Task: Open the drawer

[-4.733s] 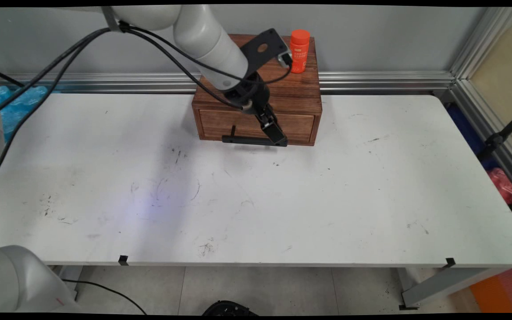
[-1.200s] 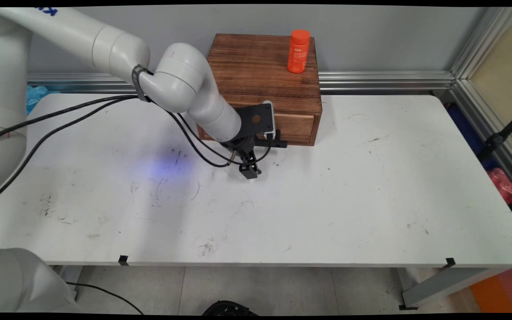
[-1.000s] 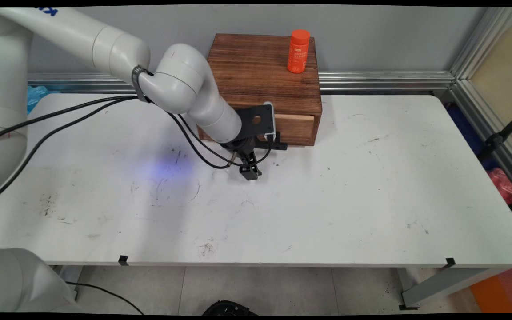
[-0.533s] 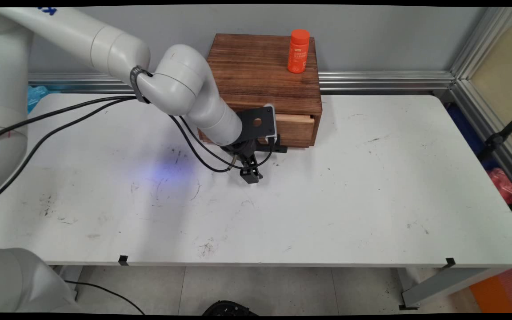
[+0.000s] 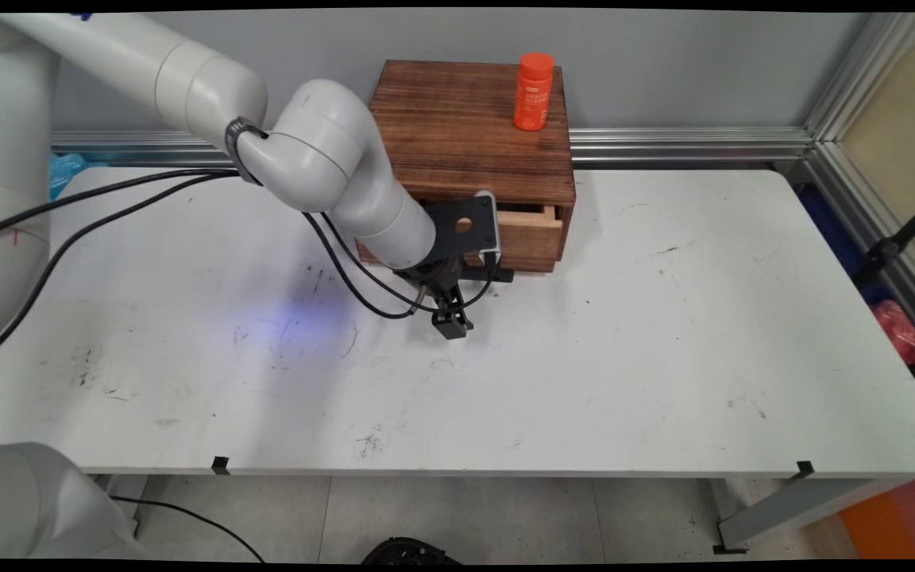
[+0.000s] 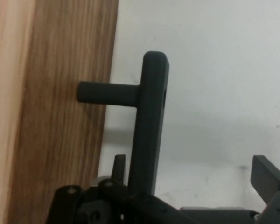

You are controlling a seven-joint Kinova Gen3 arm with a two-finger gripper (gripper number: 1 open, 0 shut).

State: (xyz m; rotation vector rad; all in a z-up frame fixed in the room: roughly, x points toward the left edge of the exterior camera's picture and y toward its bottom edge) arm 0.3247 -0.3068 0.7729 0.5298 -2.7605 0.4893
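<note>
The end effector (image 5: 452,324) sits low in front of the wooden box (image 5: 469,135) at the worktop's (image 5: 664,357) far edge, near its middle. Its fingers (image 6: 266,175) are spread apart, with the black handle (image 6: 149,126) of the drawer (image 5: 533,230) running between them and one finger standing clear of the bar. The drawer is pulled partly out of the box. An orange bottle (image 5: 534,91) stands upright on the box's top, near its right rear corner.

One wooden drawer box (image 5: 469,135), one orange bottle (image 5: 534,91), one black handle (image 6: 149,126), one white table (image 5: 584,357).
</note>
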